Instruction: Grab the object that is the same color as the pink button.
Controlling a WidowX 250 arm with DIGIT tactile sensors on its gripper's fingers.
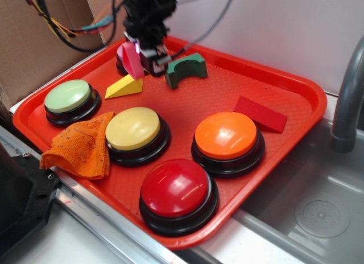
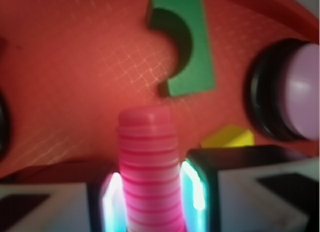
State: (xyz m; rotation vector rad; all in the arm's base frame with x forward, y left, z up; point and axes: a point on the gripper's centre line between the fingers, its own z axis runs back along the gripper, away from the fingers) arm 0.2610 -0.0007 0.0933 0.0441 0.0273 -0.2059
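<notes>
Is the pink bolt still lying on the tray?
No, the pink bolt is pinched between the fingers of the gripper, its ridged shaft sticking out above the red tray.

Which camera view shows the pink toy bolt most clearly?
The wrist view. There the pink bolt fills the foreground, its ridged shaft sharp, clamped between the fingers of the hand. In the exterior view the bolt shows only as a small pink shape under the hand, above the tray, with no ridges visible.
</notes>
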